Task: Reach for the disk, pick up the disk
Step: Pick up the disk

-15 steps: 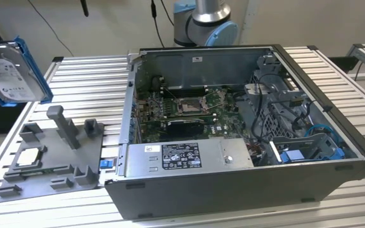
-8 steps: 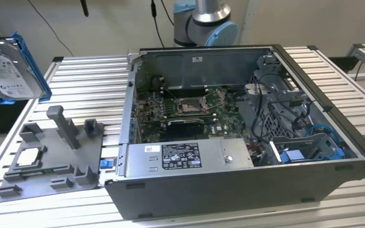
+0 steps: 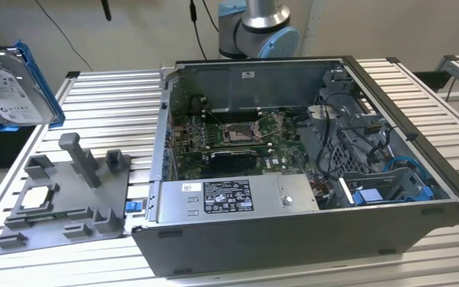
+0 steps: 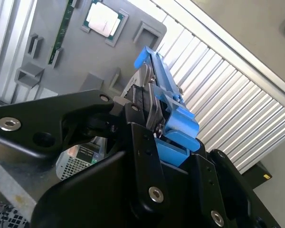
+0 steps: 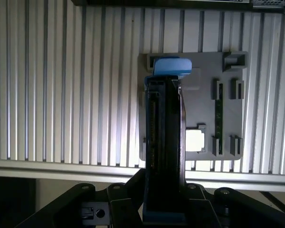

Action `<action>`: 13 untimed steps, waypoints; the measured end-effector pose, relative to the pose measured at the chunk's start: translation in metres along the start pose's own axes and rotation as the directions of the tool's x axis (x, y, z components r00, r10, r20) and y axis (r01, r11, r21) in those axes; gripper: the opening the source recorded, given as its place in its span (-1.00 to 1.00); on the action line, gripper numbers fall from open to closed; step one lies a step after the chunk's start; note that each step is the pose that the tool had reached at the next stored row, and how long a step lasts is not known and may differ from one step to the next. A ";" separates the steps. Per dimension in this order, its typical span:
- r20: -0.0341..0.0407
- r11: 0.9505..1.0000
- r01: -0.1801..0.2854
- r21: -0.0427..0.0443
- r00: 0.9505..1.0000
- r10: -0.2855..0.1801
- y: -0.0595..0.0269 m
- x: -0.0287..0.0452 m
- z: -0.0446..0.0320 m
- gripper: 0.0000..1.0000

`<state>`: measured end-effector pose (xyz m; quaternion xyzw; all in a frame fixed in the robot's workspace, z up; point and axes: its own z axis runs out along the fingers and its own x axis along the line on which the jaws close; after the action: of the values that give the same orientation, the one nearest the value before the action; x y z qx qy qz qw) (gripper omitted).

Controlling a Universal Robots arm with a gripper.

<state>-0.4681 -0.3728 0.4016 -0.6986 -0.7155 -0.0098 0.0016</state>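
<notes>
1. Grasp: your gripper (image 4: 159, 137) is closed on the disk (image 3: 16, 84), with the jaws pressed against its flat sides, as both wrist views show.
2. Position: the disk hangs on edge in the air at the exterior view's left. It is above the grey tray (image 3: 62, 203) and the tabletop (image 3: 110, 113) and touches neither.
3. Surroundings: the open computer case (image 3: 293, 179) stands beside the tray, and a small chip (image 4: 103, 19) lies in the tray.
4. Progress: you may judge the reach and the pickup both done. Nothing of the task appears left.
</notes>
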 end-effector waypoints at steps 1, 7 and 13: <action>0.000 1.000 0.000 0.000 1.000 0.000 0.0000 0.0000 0.0000 -1.00; 0.000 1.000 0.000 -0.001 1.000 0.000 0.0000 0.0001 -0.0048 -1.00; 0.000 1.000 0.000 -0.002 1.000 0.000 0.0002 0.0003 -0.0191 -1.00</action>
<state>-0.4681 -0.3728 0.4206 -0.6986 -0.7155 -0.0106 0.0008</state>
